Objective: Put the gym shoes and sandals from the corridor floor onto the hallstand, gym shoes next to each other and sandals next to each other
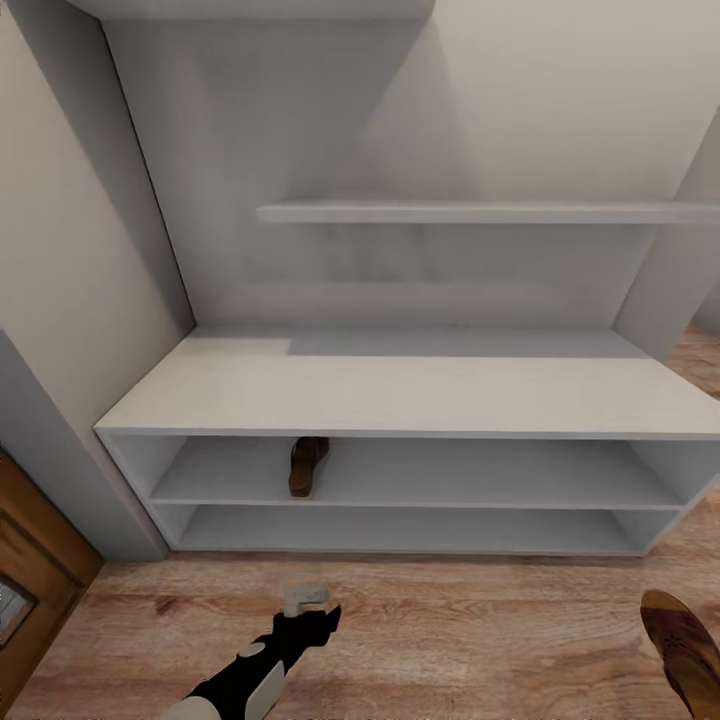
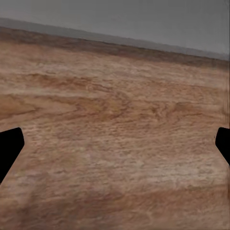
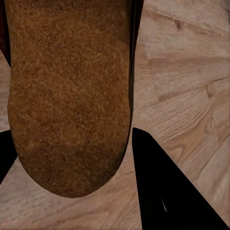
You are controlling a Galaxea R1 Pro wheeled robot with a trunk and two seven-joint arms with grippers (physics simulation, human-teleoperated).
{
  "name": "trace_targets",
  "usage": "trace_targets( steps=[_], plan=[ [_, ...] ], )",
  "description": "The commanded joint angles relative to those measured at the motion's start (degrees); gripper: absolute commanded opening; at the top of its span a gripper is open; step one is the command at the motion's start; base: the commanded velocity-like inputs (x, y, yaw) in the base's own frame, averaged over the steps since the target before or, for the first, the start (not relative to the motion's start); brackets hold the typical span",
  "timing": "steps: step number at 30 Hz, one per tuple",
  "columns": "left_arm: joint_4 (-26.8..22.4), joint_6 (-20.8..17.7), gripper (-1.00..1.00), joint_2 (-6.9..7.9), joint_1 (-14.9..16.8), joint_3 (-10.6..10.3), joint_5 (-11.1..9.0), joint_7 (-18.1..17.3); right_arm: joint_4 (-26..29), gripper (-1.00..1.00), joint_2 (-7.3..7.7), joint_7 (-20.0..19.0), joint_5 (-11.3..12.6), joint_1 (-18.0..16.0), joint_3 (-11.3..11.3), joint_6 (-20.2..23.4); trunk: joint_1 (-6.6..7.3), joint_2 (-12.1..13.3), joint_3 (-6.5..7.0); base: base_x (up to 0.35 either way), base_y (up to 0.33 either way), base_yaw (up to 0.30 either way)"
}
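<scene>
While I look down from the head camera, the hallstand [image 1: 400,395] spans the picture from about 9 to 3 o'clock: a low, wide, matte light-grey unit with a flat bench top, two open shelf levels and a thin wall shelf [image 1: 480,212] above it. One dark brown sandal [image 1: 306,464] lies on the upper open shelf, left of centre, its long axis running front to back, one end at the shelf's front edge and the rest reaching in under the bench top; I cannot tell toe from heel. A second sandal [image 1: 685,645] shows at roughly 4 o'clock over the corridor floor [image 1: 470,620], its tan, grainy footbed slanting towards the lower right corner. In my right wrist view that sandal [image 3: 67,96] is very close, a rounded, suede-like brown surface with its rounded end between the black fingers [image 3: 163,191] of the right gripper [image 3: 72,189]; the fingers flank it, but I cannot tell whether they press on it. My left gripper [image 1: 308,602] hangs at 6 o'clock just above the wood-grain planks, in front of the rack's lower shelf, its fingers [image 2: 9,146] spread wide with bare floor [image 2: 115,124] between them. A brown wooden door [image 1: 30,590] edges in at 8 o'clock.
</scene>
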State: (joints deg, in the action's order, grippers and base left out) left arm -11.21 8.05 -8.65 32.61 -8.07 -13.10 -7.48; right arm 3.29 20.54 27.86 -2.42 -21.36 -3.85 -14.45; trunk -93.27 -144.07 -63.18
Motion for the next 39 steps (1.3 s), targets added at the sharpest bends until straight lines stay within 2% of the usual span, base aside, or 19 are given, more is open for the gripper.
trace_targets(
  steps=[1, 3, 7, 10, 14, 23, 28, 29, 36, 39],
  plan=[
    [0.6, 1.2, 1.00, 0.03, 0.0, -0.2, 0.2, -0.6, 0.7, -1.00, -0.34, -0.1, 0.3, 0.0, -0.3, -0.1, 0.00, 0.0, 0.00, -0.102, 0.067, 0.000],
    [1.8, 3.4, 1.00, 0.20, 0.0, -0.6, 0.6, -1.7, 3.2, -1.00, -1.30, -0.1, 0.3, 0.0, -0.3, -0.1, 0.00, 0.0, 0.00, -0.160, 0.121, 0.000],
    [2.5, 4.8, 1.00, 0.51, 0.0, -0.8, 0.8, -2.3, 5.4, -1.00, -2.98, -0.1, 0.3, 0.0, -0.2, 0.0, 0.00, 0.0, 0.00, -0.221, 0.182, 0.000],
    [2.8, 5.3, 1.00, 0.73, 0.0, -0.9, 0.9, -2.6, 6.2, -1.00, -4.28, -0.2, 0.2, 0.0, -0.2, 0.0, 0.00, 0.0, 0.00, -0.209, 0.223, 0.000],
    [2.9, 5.6, 1.00, 0.94, 0.0, -1.0, 0.9, -2.7, 8.0, -1.00, -5.25, -0.6, 0.2, 0.0, -0.1, 0.1, 0.00, 0.0, 0.00, -0.106, 0.161, 0.000],
    [2.9, 5.8, 1.00, 1.14, 0.0, -1.0, 1.0, -2.8, 13.8, -1.00, -8.63, -4.6, 0.2, 0.0, -0.1, 0.4, 0.00, 0.0, 0.00, -0.015, 0.132, 0.000],
    [3.0, 5.8, 1.00, 1.16, 0.0, -1.0, 1.0, -2.8, 16.1, -1.00, -11.39, -5.2, 0.2, 0.0, -0.1, 0.5, 0.00, 0.0, 0.00, 0.016, 0.132, 0.000],
    [3.0, 5.8, 1.00, 1.17, 0.0, -1.0, 1.0, -2.8, 17.0, -1.00, -12.58, -5.3, 0.2, 0.0, -0.1, 0.8, 0.00, 0.0, 0.00, 0.006, 0.052, 0.000],
    [3.0, 5.8, 1.00, 1.12, 0.0, -1.0, 1.0, -2.8, 18.3, -1.00, -17.13, -6.0, 0.1, 0.0, 0.0, 2.9, 0.00, 0.0, 0.00, 0.003, 0.023, 0.000],
    [3.0, 5.8, 1.00, 1.11, 0.0, -1.0, 1.0, -2.8, 18.5, -1.00, -18.31, -6.8, 0.1, 0.0, 0.0, 3.2, 0.00, 0.0, 0.00, 0.001, 0.006, 0.000]
  ],
)
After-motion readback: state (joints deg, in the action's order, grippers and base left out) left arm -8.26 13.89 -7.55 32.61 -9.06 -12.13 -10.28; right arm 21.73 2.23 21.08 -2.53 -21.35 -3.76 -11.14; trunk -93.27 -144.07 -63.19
